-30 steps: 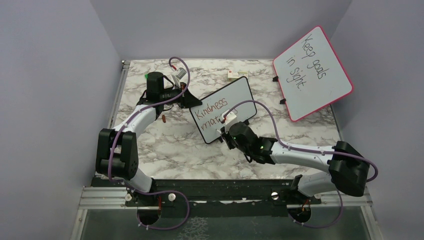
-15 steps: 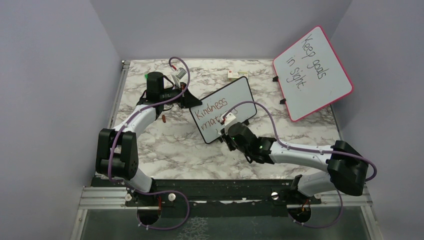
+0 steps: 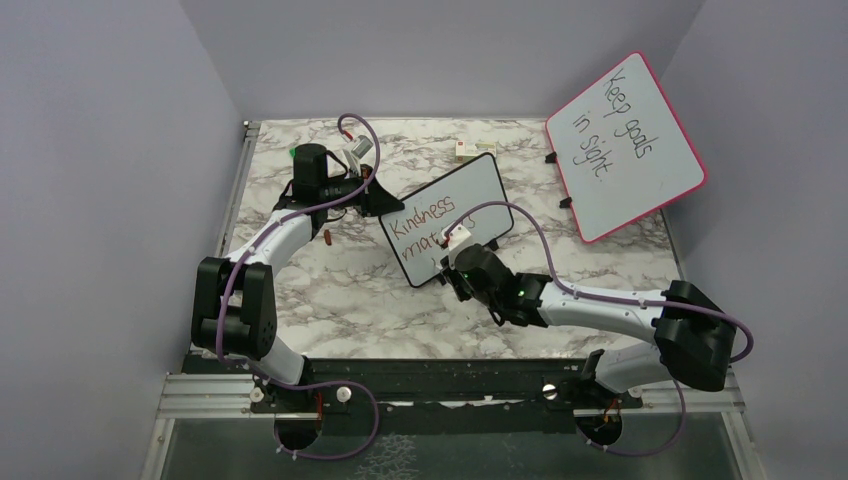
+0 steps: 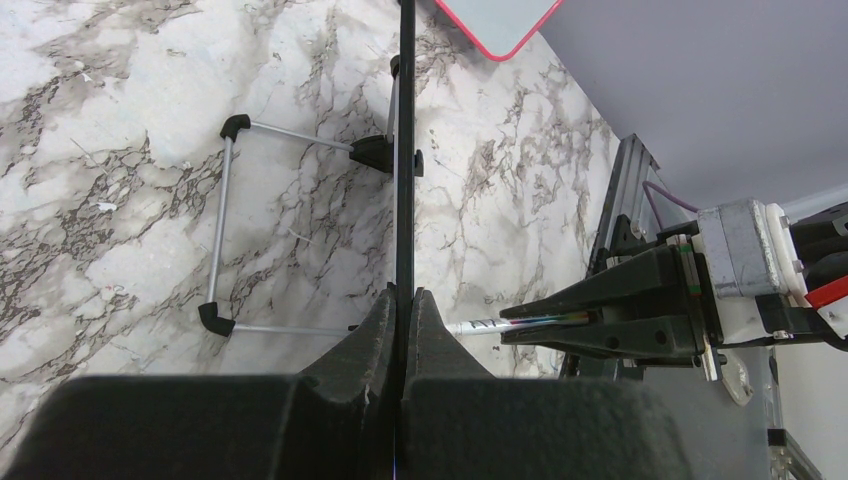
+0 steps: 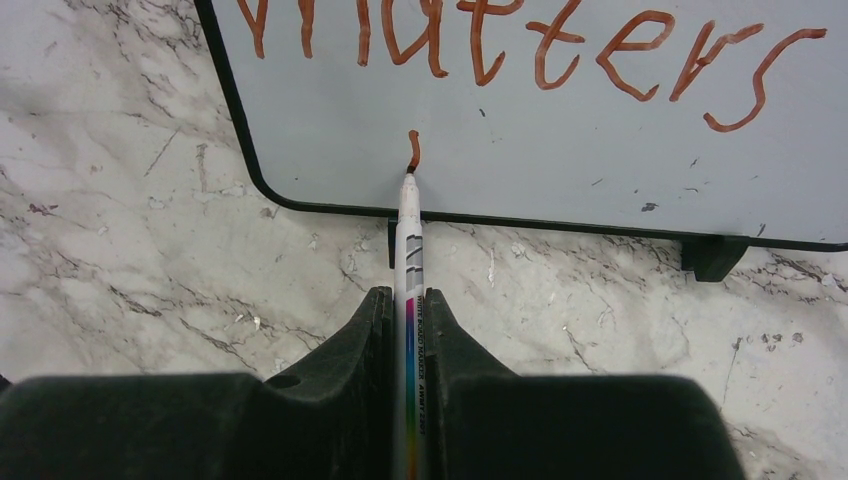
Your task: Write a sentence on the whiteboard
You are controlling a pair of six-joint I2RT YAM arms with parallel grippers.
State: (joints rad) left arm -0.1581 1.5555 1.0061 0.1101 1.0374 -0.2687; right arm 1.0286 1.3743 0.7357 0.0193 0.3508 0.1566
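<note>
The small black-framed whiteboard (image 3: pixel 447 217) stands tilted mid-table. It carries the red-brown sentence (image 3: pixel 423 224), "Kindness" over "matters"; the right wrist view shows "matters" (image 5: pixel 540 40) and one short stroke (image 5: pixel 412 150) below it. My left gripper (image 3: pixel 380 201) is shut on the board's left edge, seen edge-on in the left wrist view (image 4: pixel 405 150). My right gripper (image 3: pixel 455 258) is shut on a white marker (image 5: pixel 409 250). The marker's tip touches the board at the lower end of that stroke.
A larger pink-framed board (image 3: pixel 625 143) reading "Keep goals in sight" leans at the back right. A small white and red box (image 3: pixel 473 150) lies behind the whiteboard. A small brown marker cap (image 3: pixel 328 238) lies by the left arm. The board's wire stand (image 4: pixel 230 240) rests on the marble table.
My right gripper has shifted slightly left and down along the board with the marker. The left arm and the board have not moved.
</note>
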